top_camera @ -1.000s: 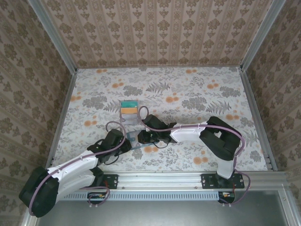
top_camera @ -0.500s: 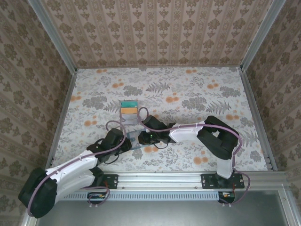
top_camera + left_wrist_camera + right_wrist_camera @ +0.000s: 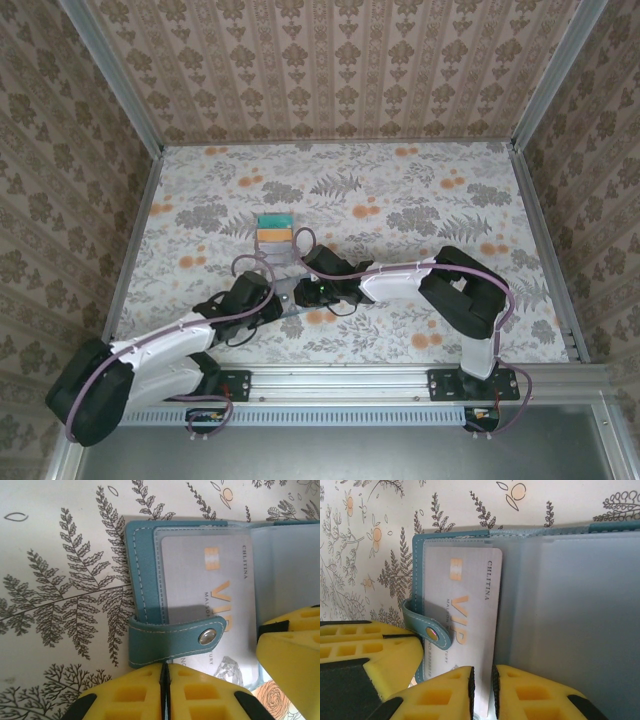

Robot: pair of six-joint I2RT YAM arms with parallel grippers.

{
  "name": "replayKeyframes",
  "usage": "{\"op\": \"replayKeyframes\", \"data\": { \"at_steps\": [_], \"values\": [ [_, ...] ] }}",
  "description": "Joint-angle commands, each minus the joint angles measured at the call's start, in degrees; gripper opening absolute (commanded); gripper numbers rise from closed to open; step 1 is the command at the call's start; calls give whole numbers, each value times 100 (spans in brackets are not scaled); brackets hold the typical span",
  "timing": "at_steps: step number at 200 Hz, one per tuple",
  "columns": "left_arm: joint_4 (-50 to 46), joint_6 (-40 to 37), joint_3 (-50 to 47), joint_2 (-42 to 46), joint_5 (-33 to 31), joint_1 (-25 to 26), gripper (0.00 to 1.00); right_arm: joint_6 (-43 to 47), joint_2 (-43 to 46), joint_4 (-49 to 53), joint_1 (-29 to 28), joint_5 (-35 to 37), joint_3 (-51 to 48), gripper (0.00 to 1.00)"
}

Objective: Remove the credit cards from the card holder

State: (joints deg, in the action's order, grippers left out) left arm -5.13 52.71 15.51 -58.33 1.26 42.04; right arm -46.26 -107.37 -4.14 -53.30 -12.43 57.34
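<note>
Left gripper pinches the open card holder by its 6 o'clock edge; right gripper is part open at the VIP card.

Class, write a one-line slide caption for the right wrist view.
Right gripper part open at the pale VIP card in the open card holder.

- left arm and right arm: white moulded link shells, chunky black joint housings
- lilac cable clipped along each arm, loose loops near the wrists
- black base plates bolted to a ribbed aluminium rail
- left end effector, right end effector: yellow plastic fingers with moulded rectangular pockets, black backing at the outer edges
</note>
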Motion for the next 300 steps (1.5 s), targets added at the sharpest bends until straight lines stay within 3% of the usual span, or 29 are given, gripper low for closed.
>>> {"op": "replayKeyframes", "data": {
  "at_steps": [1,94,103,121,190,249,263,300],
  "values": [
    [-65,27,84,-126,-129,96,11,36,-76,190,-3,40,93,21],
    [-85,47,132,-175,-207,243,10,-115,-161,-128,10,-294,84,16],
    [-85,36,137,-188,-200,242,10,-131,-169,-157,12,-321,75,14],
    [-102,37,146,-199,-211,250,9,-172,-175,-215,26,-362,49,0],
    [-384,73,146,-109,-377,222,6,-113,353,-119,202,-17,-316,0],
    [-373,64,145,-143,-369,217,6,-29,328,-190,226,-158,-311,0],
    [-382,73,163,-177,-362,217,6,24,267,-187,182,-164,-226,9],
    [-480,99,198,-236,-398,217,5,107,94,-103,133,-225,-32,13]
  ]
}}
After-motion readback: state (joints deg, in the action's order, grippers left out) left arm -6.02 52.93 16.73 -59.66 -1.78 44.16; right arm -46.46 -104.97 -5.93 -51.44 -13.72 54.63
